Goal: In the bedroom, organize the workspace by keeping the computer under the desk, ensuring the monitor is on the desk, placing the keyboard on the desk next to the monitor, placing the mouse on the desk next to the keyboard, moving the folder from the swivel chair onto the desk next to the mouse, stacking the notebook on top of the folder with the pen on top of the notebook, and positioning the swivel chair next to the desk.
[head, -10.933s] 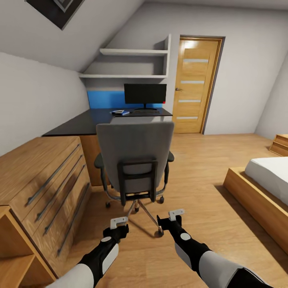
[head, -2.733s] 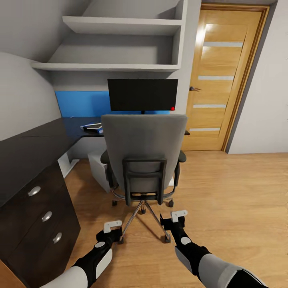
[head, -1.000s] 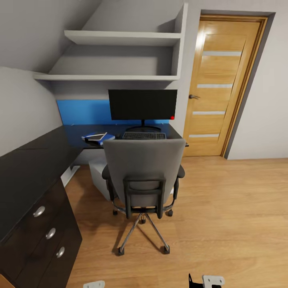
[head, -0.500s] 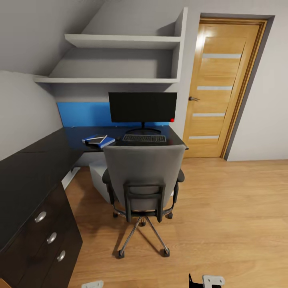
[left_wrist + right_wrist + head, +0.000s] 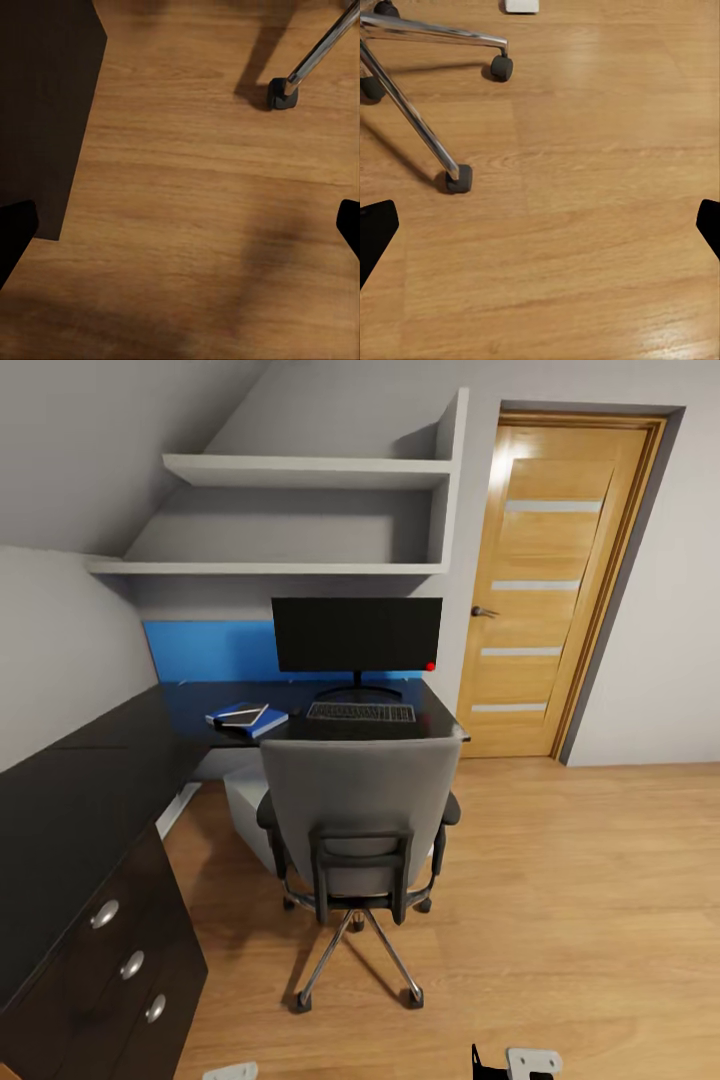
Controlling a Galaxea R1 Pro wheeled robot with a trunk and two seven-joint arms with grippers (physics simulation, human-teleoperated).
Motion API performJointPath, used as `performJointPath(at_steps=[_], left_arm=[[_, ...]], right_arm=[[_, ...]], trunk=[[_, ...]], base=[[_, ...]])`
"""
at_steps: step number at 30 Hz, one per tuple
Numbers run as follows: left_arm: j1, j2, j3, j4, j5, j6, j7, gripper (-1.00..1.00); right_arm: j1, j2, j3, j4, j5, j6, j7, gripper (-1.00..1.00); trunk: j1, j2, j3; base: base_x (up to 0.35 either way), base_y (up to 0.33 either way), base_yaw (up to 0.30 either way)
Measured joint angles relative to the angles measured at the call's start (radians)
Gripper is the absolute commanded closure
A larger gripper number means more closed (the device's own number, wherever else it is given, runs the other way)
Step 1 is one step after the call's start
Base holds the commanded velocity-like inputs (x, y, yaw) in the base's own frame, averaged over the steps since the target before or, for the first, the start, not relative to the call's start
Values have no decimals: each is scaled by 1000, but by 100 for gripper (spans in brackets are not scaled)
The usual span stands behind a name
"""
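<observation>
My left gripper (image 5: 180, 225) and right gripper (image 5: 540, 225) hang low over the floor (image 5: 560, 880), fingers spread wide, holding nothing. Just ahead, the chair (image 5: 358, 810) stands with its back to me, tucked close to the desk (image 5: 110, 760), so I judge it placed. On the desk sit the monitor (image 5: 356, 634), the keyboard (image 5: 360, 712) before it, and the folder (image 5: 262, 724) with the notebook (image 5: 242, 714) on top. Mouse, pen and computer I cannot make out.

Home bedroom/study nook: sloped attic ceiling (image 5: 90, 440), wall shelves (image 5: 300, 470) at 12 o'clock, L-shaped desk (image 5: 90, 760) with monitor (image 5: 357, 634), swivel chair (image 5: 358, 810), wooden door (image 5: 545, 590) at 1 o'clock, wood floor (image 5: 570, 900).
</observation>
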Motion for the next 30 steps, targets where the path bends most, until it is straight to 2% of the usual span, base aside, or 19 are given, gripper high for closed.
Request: performJointPath(at_steps=[30], left_arm=[[0,-8,0,0,1,6,-12,-100]], right_arm=[[0,0,0,0,0,0,0,-100]], trunk=[[-115,210,94]], base=[[0,0,0]])
